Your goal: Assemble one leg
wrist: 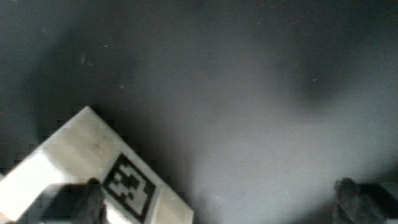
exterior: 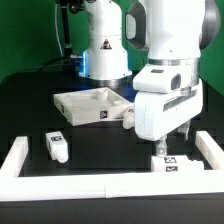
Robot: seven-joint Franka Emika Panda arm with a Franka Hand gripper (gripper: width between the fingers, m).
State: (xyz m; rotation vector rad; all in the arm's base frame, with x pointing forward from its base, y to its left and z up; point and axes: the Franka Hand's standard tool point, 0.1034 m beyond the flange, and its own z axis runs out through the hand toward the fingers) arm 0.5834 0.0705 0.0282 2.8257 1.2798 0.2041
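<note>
**Hand (wrist: pixel 214 200) poised open over a leg, nothing fitted yet**

Its fingers hang low at the front of the bench (exterior: pixel 40 110), spread wide and holding nothing. Just beneath lies the leg (exterior: pixel 170 162), a stubby white tagged peg close to the white rim (exterior: pixel 110 186). In the wrist view a white tagged piece, probably that same leg, sits just beside one fingertip (wrist: pixel 63 205), not between the two. A second leg (exterior: pixel 57 147) rests well apart, toward the exterior view's left. Behind both lies the square panel (exterior: pixel 92 104), with no leg in it that I can see. By my reckoning the job has barely started: gripping, carrying and fitting all remain.
</note>
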